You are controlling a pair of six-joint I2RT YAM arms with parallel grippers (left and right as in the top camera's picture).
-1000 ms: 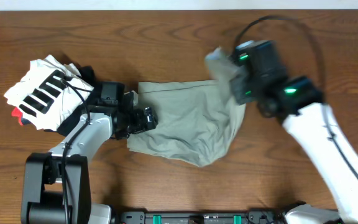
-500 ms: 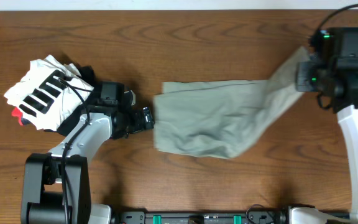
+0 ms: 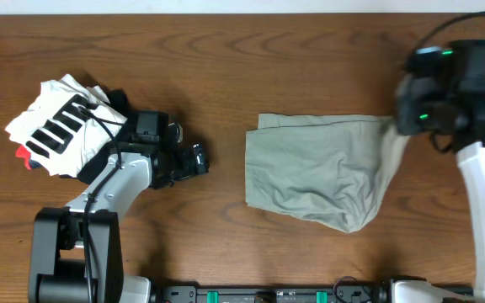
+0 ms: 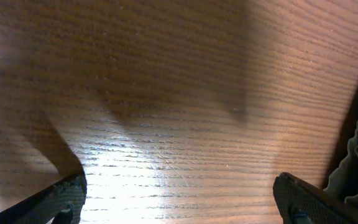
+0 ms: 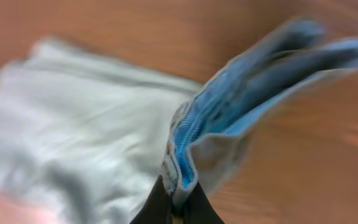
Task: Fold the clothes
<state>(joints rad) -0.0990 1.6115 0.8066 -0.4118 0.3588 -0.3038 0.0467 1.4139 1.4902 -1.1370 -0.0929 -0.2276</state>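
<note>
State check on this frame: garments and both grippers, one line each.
khaki shorts: lying loosely spread on the table, right edge lifted off it.
right gripper: shut on the shorts' edge, blue lining showing.
left gripper: open, empty, over bare wood.
white garment with black stripes: crumpled pile at the table's left end, unfolded.
black garment: bunched against the striped one.
</note>
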